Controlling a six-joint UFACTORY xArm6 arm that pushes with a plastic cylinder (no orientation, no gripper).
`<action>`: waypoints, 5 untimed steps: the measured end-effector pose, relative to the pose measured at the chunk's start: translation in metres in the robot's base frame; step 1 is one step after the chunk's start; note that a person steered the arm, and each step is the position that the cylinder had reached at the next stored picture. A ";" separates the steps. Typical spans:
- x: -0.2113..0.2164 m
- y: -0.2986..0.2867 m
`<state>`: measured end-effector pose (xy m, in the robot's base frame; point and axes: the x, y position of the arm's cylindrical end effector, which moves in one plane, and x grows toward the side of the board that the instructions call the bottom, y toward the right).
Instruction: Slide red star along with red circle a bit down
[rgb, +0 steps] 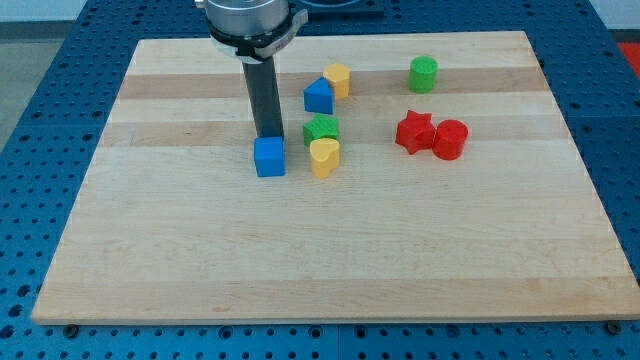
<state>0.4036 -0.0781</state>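
The red star (414, 132) lies right of the board's middle, and the red circle (450, 139) touches its right side. My tip (268, 137) is far to their left, at the top edge of the blue cube (269, 157), touching it or nearly so. The rod rises straight from there to the arm at the view's top.
A green block (321, 129) sits right of the tip, with a yellow heart (324, 157) just below it. A blue block (318, 96) and a yellow block (337, 79) lie above them. A green cylinder (423, 74) stands above the red star. The wooden board (330, 260) rests on a blue table.
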 end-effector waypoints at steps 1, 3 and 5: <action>0.015 0.009; 0.024 0.044; 0.054 0.066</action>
<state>0.4576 -0.0120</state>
